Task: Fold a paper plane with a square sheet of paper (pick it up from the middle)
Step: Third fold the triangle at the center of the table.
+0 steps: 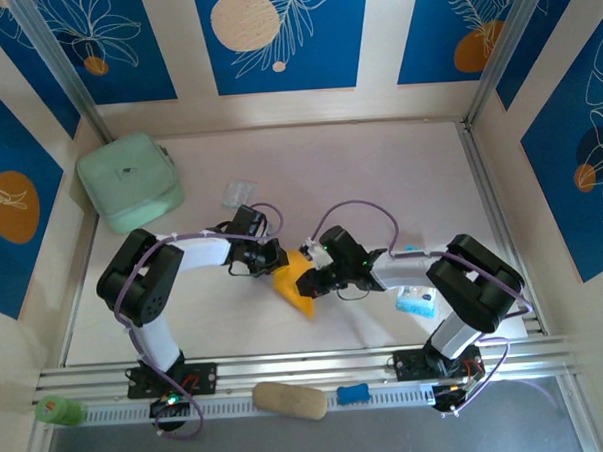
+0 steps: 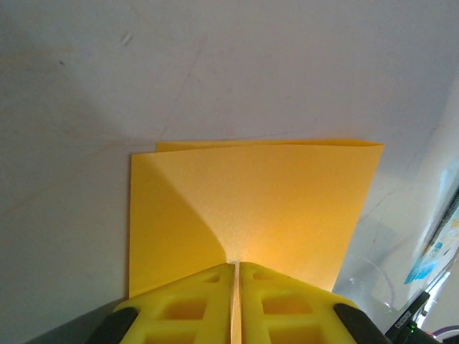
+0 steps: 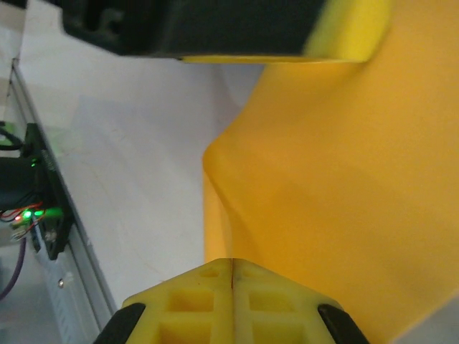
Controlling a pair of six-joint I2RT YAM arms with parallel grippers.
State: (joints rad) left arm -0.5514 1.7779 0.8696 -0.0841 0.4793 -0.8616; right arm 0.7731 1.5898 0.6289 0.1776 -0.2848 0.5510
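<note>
Because a thin sheet sags if it is pinched at one place only, I hold the square sheet of paper point(image 1: 296, 289) from two sides at once, my arms meeting over the middle of the desk point(image 1: 379, 173). That gives me an edge to work against while the crease is formed.

In the left wrist view the paper lies doubled over, a second layer peeking out along its far edge, so I judge that a first fold is in place and the pointed nose and wings are not yet made. From above, the sheet hangs between my arms with one corner pointing toward the near rail. It looks raised off the desk, though I cannot tell whether that low corner touches.

My left gripper point(image 2: 235, 266) is closed, its yellow fingers pressed together with the near edge of the paper running into the seam between them. My right gripper point(image 3: 232, 264) is closed just as tightly on the opposite side, and the paper bends up and away from it in a soft curve. One of my left fingers point(image 3: 344, 43) shows across the top of the right wrist view, against the same sheet.
</note>
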